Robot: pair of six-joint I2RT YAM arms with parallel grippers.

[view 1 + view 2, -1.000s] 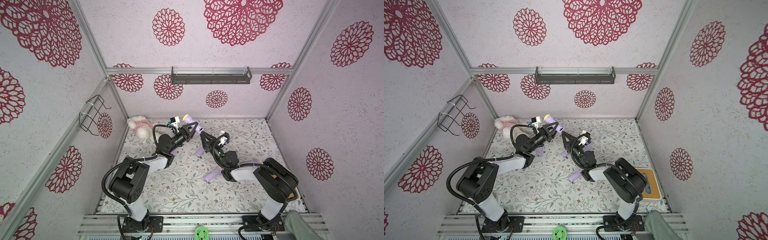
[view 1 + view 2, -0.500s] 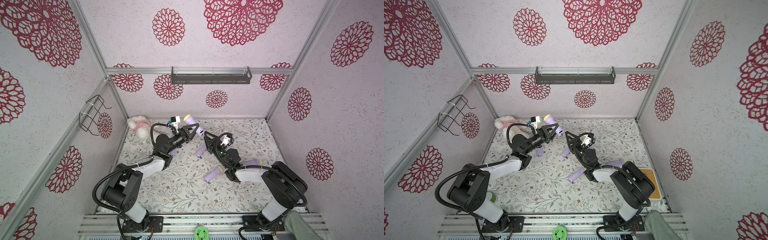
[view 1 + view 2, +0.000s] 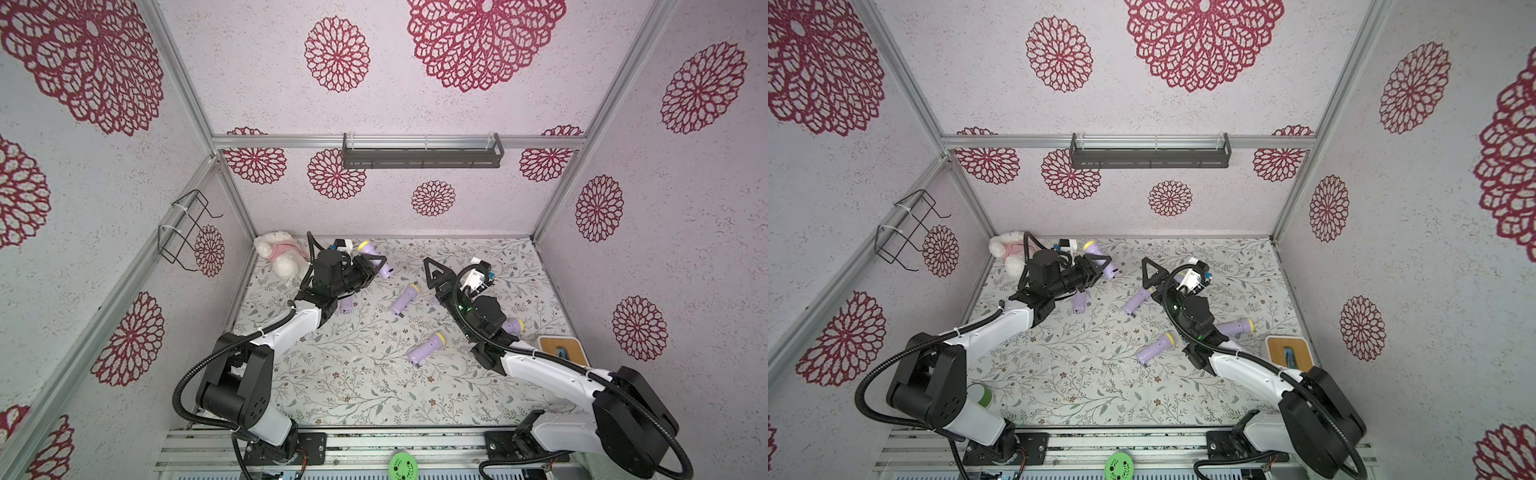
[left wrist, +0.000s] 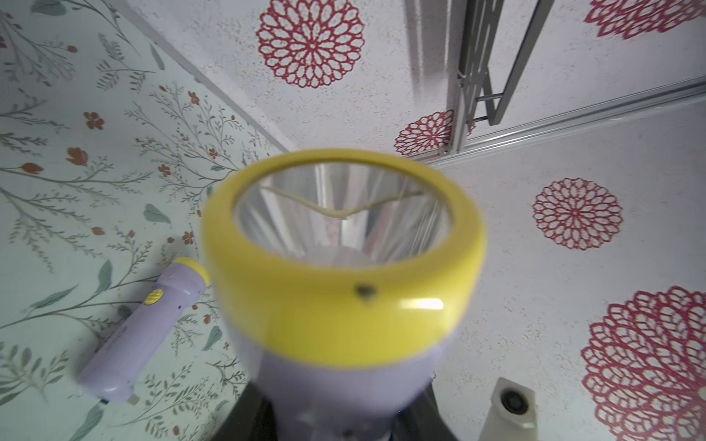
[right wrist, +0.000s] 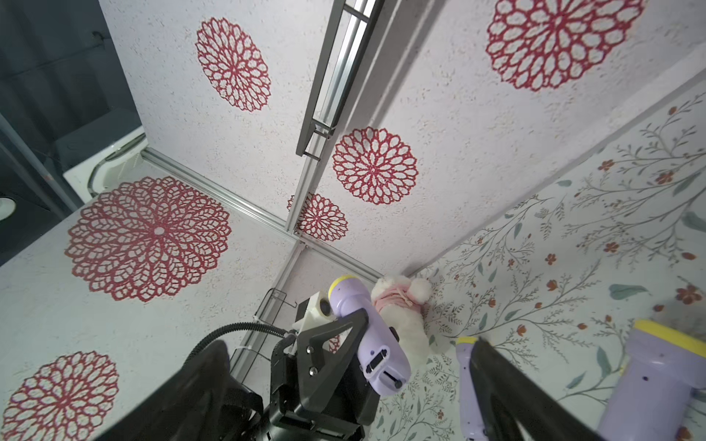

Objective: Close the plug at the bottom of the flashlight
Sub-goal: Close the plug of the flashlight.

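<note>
One lilac flashlight (image 3: 370, 250) in left pincer (image 3: 379, 266), right pincer (image 3: 432, 271) spread

A lab test cell: aluminium frame (image 3: 291, 141), wallpapered panels (image 3: 257, 75)

Lilac flashlight (image 3: 370, 250), yellow head, held aloft and tilted, tail end lower.

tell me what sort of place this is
Probably a robot data-collection booth, not a home: wallpapered panels in aluminium framing, two arms bolted to a base rail, and identical purple flashlights scattered on the floral tabletop.
</note>
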